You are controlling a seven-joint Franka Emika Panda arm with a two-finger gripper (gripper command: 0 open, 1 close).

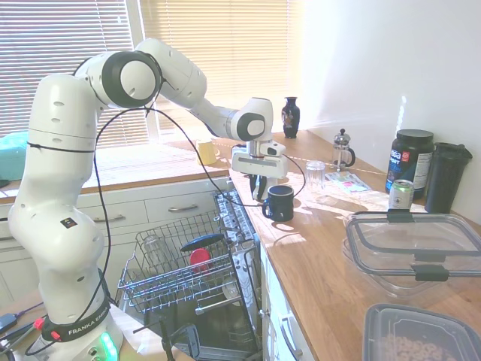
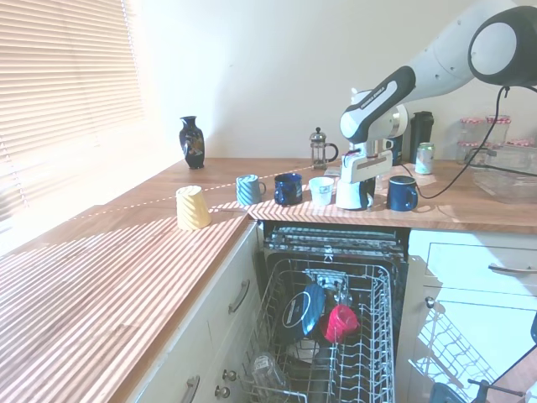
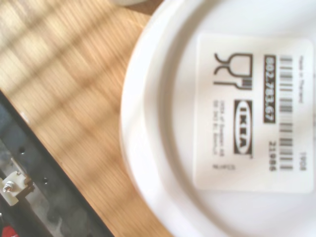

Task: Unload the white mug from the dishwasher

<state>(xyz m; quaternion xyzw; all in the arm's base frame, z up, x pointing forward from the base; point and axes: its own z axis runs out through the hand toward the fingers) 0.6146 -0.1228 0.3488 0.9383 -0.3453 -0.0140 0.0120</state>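
Note:
The white mug stands upside down on the wooden counter, above the open dishwasher. Its flat base with a barcode label fills the wrist view from close by. My gripper points straight down over it, and the fingers are closed on the mug's handle. In the first exterior view the gripper is just behind a navy mug, and the white mug is hidden there. The dishwasher's wire rack is pulled out below.
To the right of my gripper stands the navy mug. To its left are a pale cup, another navy mug, a teal mug and a yellow mug. A French press, glass, can and plastic containers crowd the far counter.

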